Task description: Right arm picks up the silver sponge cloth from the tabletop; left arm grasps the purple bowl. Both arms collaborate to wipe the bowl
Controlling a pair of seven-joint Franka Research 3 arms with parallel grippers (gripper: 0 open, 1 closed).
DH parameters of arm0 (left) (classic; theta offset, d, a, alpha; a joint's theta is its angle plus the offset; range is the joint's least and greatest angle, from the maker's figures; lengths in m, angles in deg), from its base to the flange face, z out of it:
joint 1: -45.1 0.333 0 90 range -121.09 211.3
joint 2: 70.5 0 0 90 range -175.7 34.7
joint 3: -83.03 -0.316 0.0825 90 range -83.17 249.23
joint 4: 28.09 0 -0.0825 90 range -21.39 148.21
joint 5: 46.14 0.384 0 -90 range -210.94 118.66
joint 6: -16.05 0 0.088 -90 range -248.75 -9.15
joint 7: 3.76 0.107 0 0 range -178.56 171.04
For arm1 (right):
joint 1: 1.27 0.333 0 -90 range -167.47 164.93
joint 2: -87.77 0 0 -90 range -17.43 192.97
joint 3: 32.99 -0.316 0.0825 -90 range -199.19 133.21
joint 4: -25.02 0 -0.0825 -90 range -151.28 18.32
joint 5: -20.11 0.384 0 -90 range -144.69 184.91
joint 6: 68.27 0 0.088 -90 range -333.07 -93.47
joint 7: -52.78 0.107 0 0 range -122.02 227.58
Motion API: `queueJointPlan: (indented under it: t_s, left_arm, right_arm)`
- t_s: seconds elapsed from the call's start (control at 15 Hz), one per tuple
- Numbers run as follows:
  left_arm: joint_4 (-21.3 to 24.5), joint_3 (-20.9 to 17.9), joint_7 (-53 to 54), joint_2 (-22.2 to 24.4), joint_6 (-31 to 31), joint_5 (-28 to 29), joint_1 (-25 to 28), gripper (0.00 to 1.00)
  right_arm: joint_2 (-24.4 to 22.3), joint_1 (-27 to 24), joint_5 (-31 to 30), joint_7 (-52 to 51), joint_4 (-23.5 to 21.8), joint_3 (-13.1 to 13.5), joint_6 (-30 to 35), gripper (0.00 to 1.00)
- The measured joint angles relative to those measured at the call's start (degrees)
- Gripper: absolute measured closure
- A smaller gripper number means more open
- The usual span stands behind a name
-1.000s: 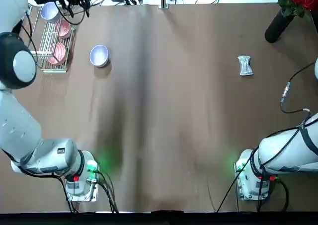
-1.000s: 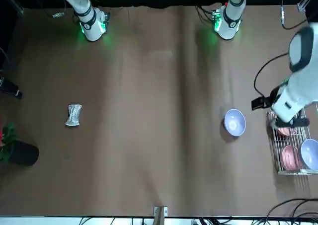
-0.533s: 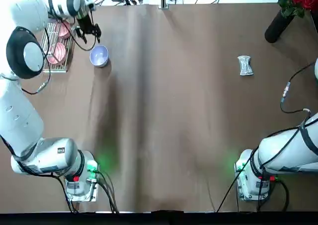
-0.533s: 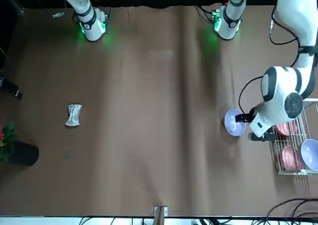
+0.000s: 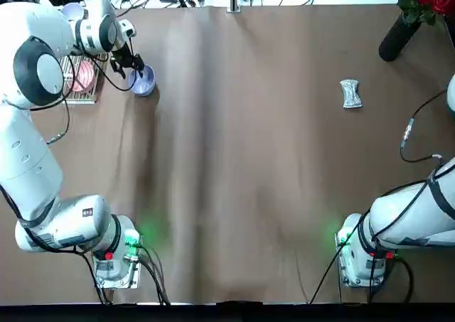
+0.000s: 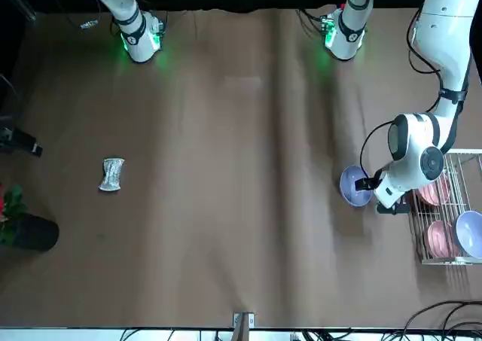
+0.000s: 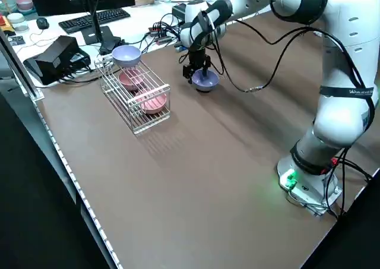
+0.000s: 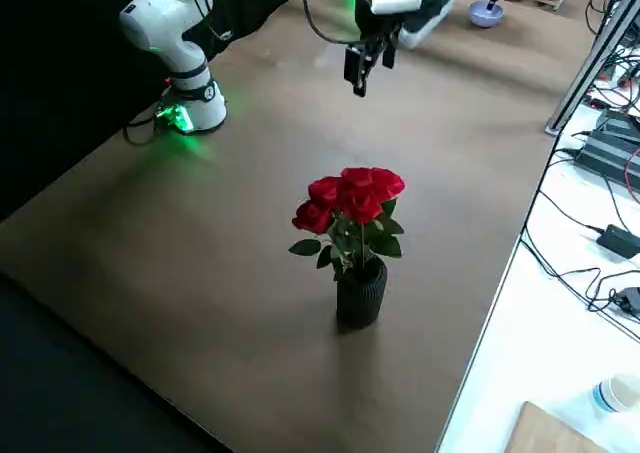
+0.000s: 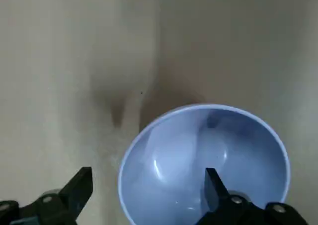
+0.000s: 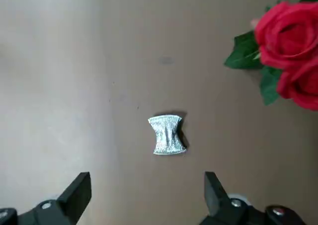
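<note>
Across the brown tabletop (image 5: 234, 194), straddling the purple bowl (image 9: 169, 145) at ten o'clock with left gripper (image 9: 149, 171), jaws parted, probably for a rim pinch. At three, right gripper (image 10: 148, 174) likewise unclenched; at two, silver sponge cloth (image 10: 166, 135).

In the top view, the left arm (image 5: 43, 165) stood on its base (image 5: 117, 261) at between seven and eight o'clock. It rose towards eleven o'clock, made a strong bend at the upper joint (image 5: 41, 73), and then reached to the right. The left gripper (image 9: 149, 180) was at ten o'clock of this view and was pointing down, with its two fingers (image 9: 79, 189) wide apart. The right arm (image 5: 419, 212) had its mount (image 5: 361, 261) between four and five o'clock and went out past the edge at three o'clock. In the right side view, the right gripper (image 8: 368, 68) hung downward near twelve o'clock, its fingers also spread
</note>
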Motion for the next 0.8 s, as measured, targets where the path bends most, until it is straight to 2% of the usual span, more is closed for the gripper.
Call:
queueJointPlan:
  t_s: [0.13, 0.2, 0.33, 0.47, 0.73, 0.8]
  left_arm:
    - [0.2, 0.0, 0.2, 0.0, -0.1, 0.0, 0.6, 0.04]
    - [0.4, 0.0, 1.2, 0.0, -0.1, 0.0, 1.3, 0.21]
    - [0.5, 0.0, 1.6, 0.0, -0.1, 0.0, 1.5, 0.41]
    - [0.5, 0.1, 1.6, 0.0, -0.1, 0.0, 1.5, 0.45]
    - [0.6, 0.1, 1.6, 0.0, -0.1, 0.0, 1.5, 0.8]
    - [0.6, 0.1, 1.6, 0.0, -0.1, 0.0, 1.5, 0.81]
  right_arm:
    - [1.6, 0.1, 0.2, 0.0, -0.9, -0.2, 0.0, 0.0]
    - [4.2, 0.6, 0.3, 0.0, -1.6, -0.4, -0.6, 0.0]
    - [7.6, 1.3, 0.3, 0.0, -2.5, -0.5, -1.0, 0.0]
    - [11.1, 2.0, 0.4, 0.0, -4.5, -0.6, -3.3, 0.0]
    - [14.5, 3.8, 0.4, 0.2, -15.6, -0.7, -17.9, 0.01]
    - [15.0, 3.9, 0.4, 0.2, -18.1, -0.7, -20.3, 0.02]
